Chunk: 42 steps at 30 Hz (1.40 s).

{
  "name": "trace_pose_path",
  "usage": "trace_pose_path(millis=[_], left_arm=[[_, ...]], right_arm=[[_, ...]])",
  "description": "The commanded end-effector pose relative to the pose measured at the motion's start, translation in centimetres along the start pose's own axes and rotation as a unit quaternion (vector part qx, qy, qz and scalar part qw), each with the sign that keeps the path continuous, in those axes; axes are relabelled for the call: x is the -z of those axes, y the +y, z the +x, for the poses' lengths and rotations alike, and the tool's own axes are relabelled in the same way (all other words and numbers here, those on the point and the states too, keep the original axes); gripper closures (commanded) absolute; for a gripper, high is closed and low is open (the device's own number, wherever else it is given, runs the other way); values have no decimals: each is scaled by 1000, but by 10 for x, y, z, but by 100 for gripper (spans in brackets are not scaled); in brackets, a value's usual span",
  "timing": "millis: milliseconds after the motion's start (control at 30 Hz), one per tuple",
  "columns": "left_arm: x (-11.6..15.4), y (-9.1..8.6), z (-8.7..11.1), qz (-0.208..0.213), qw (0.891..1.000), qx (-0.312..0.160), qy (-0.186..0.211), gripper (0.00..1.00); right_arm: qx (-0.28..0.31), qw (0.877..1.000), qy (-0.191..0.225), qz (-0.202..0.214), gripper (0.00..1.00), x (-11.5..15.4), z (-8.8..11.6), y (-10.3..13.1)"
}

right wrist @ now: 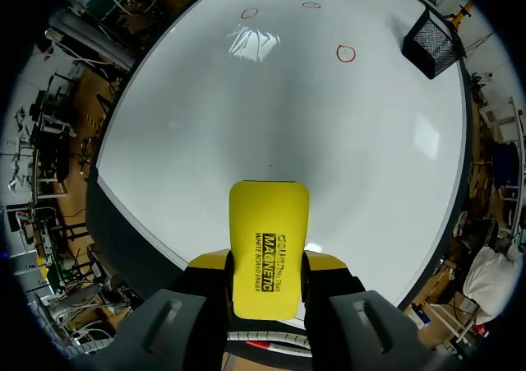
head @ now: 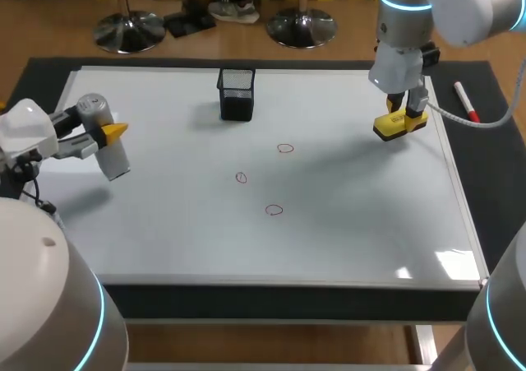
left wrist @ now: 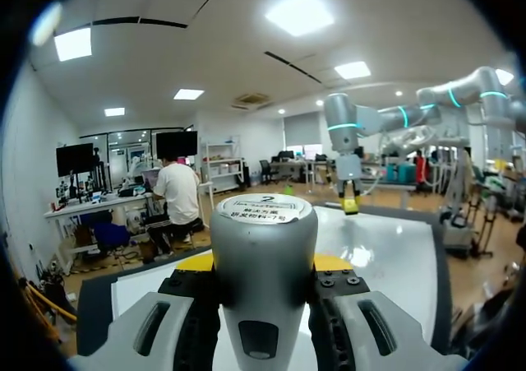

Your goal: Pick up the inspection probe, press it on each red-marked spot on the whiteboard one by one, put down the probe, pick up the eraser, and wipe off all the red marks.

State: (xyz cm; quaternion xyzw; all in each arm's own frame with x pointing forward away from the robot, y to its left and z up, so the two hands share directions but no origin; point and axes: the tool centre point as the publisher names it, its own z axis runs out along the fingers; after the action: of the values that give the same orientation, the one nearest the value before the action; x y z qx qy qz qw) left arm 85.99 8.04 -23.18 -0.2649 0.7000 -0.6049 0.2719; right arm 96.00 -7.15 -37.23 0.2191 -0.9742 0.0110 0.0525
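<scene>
**A:** how far along?
**B:** Left gripper (head: 113, 131) clamps the probe (head: 116, 159) at the board's (head: 164, 231) 9 o'clock, not put down. Right gripper (head: 401, 121) grips the eraser (right wrist: 267, 256) at 2 o'clock. Three marks (head: 284, 148) mid-board, unwiped.

Both arms hold over the table, each gripper clamped on a tool.

The left arm (head: 33, 136) comes in low from the left edge, its wrist lying nearly level and pointing across the table toward the right. The left gripper (head: 113, 131) has its yellow-tipped fingers pressed against two sides of the grey probe (head: 117, 159), which sits tilted between them. The right arm (head: 460, 5) comes down from the far right corner, a lit blue ring at its joint and its wrist turned almost straight down. The right gripper (head: 400, 124) hangs low, its fingers closed on two sides of the yellow eraser (right wrist: 267, 248).
</scene>
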Motion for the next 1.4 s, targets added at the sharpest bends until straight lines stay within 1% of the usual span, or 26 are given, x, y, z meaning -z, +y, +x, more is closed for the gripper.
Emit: trace_pose_path(millis=[33, 533, 567, 600, 700, 800, 933, 1067, 1267, 1300, 1400], left_arm=[[0, -1, 2, 3, 1000, -1, -15, 100], [0, -1, 2, 3, 1000, -1, -15, 100], [0, -1, 2, 3, 1000, -1, -15, 100], [0, -1, 2, 3, 1000, -1, -15, 100], [0, -1, 2, 3, 1000, -1, -15, 100], [0, -1, 2, 3, 1000, -1, -15, 100], [0, -1, 2, 3, 1000, -1, -15, 100], [0, -1, 2, 3, 1000, -1, -15, 100], [0, -1, 2, 3, 1000, -1, -15, 100], [0, -1, 2, 3, 1000, -1, -15, 100], [0, -1, 2, 3, 1000, -1, -15, 100]], right_arm=[[1, 1000, 1, 1, 100, 1, 0, -1], [1, 1000, 1, 1, 100, 1, 0, -1], [12, 1000, 2, 9, 100, 3, -2, 2], [25, 999, 7, 19, 100, 7, -4, 9], [52, 998, 11, 35, 100, 13, -9, 25], [79, 996, 9, 39, 100, 17, -12, 44], [130, 990, 13, 52, 100, 18, -18, 78], [171, 984, 6, 50, 100, 18, -24, 108], [244, 968, -7, 49, 100, 20, -33, 163], [249, 967, -9, 48, 100, 20, -34, 167], [290, 956, -14, 48, 100, 22, -39, 197]])
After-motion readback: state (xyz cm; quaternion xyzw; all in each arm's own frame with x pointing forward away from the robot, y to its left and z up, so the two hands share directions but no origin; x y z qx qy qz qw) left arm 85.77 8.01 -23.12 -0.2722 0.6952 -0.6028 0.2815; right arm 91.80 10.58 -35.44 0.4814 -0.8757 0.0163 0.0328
